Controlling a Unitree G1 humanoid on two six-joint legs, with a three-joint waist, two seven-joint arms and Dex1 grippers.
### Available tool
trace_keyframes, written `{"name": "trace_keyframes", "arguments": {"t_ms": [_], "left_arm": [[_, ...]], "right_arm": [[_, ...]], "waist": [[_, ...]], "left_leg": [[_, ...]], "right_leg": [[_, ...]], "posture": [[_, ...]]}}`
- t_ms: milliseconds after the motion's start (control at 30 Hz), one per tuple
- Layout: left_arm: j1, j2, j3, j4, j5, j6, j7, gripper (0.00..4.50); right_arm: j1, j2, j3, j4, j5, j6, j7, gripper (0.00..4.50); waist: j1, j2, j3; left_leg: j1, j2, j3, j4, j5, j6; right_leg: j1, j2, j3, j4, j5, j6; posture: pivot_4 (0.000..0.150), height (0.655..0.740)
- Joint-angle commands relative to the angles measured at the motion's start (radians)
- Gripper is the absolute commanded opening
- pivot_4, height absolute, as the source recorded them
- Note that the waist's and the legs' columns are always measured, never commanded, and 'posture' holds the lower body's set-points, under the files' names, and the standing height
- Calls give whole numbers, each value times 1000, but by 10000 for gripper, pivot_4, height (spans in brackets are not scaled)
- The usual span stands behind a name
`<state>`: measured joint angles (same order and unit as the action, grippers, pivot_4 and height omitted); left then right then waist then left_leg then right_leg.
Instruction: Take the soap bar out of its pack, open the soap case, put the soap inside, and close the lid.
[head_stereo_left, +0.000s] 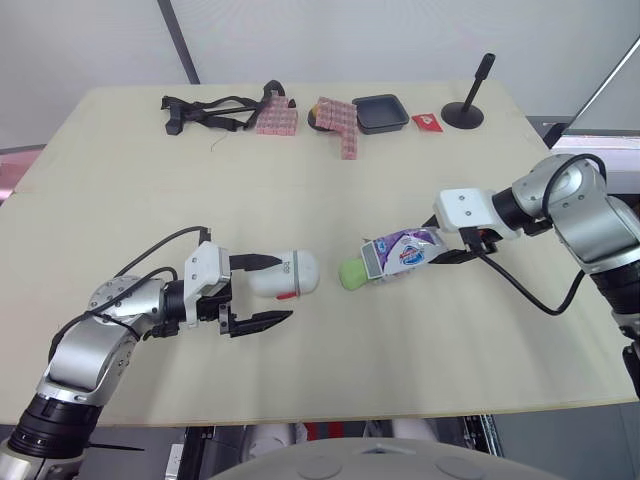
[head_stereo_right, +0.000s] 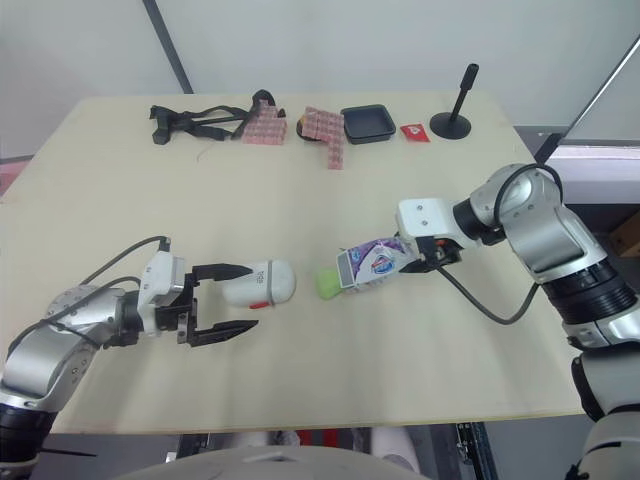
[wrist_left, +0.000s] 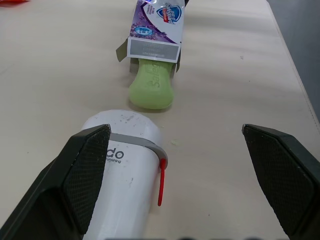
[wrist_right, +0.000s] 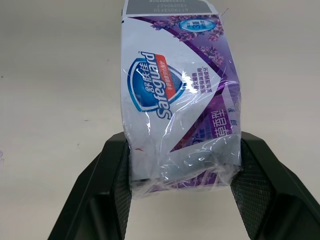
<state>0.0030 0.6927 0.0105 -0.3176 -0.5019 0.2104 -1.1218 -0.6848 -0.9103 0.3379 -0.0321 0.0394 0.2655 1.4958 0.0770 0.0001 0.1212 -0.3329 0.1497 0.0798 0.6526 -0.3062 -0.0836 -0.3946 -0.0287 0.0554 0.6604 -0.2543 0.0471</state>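
Right gripper (head_stereo_left: 455, 250) was clamped on the rear of the pack (head_stereo_left: 405, 250). The soap (head_stereo_left: 352, 273) stuck half out of the pack's open front and lay on the table (head_stereo_left: 120, 180), its long axis in line with the pack and pointing at the case (head_stereo_left: 285, 275). Left gripper (head_stereo_left: 282, 290) was spread wide, with the case between its fingers against one, ungripped. The soap's free end lay just past the left fingertips, so the left arm was nearer to pull it.

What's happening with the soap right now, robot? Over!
Right gripper shut on soap pack, green soap bar poking out the open end. Left gripper open beside closed white soap case. Nothing in the way.
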Motion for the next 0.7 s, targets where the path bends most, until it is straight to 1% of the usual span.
{"name": "trace_keyframes", "arguments": {"t_ms": [33, 233, 300, 400, 533, 700], "left_arm": [[-2, 10, 11, -3, -1, -9, -10, 45000], [-5, 12, 12, 7, 2, -14, -20, 45000], [-8, 11, 12, 14, 3, -17, -26, 45000], [-11, 10, 10, 22, 7, -24, -33, 45000], [-15, 9, 11, 26, 8, -26, -37, 45000], [-15, 10, 19, 28, 5, -23, -36, 45000]], "right_arm": [[25, -68, -95, -9, 46, -19, 21, 26965], [88, -156, -216, 73, 94, -48, 1, 26965], [121, -148, -292, 97, 148, -1, -37, 26965], [178, -127, -378, 124, 191, 44, -111, 26965], [289, -46, -523, 135, 240, 114, -293, 26965], [406, 102, -670, 117, 221, 170, -619, 26965]], "waist": [[3, 0, 0], [1, 0, 0], [3, 0, 0], [4, 0, 0], [8, -1, 0], [8, 0, 0]], "left_leg": [[0, 0, 0, 0, 0, 0], [0, 0, 1, 0, 0, 0], [0, 0, 1, 0, 0, 0], [0, 1, 1, 0, 0, 0], [0, 2, 1, 1, 0, 0], [0, 1, 1, 1, 0, 0]], "right_leg": [[0, 0, 1, 0, 0, 0], [0, 1, 4, 0, 0, 0], [0, 2, 5, 0, 0, 0], [1, 3, 6, -1, 0, 0], [1, 3, 6, -2, 0, 0], [2, 4, 7, -2, 0, 0]], "posture": [[1500, 7400], [1500, 7400], [1500, 7400], [1500, 7400], [1500, 7400], [1500, 7400]]}}
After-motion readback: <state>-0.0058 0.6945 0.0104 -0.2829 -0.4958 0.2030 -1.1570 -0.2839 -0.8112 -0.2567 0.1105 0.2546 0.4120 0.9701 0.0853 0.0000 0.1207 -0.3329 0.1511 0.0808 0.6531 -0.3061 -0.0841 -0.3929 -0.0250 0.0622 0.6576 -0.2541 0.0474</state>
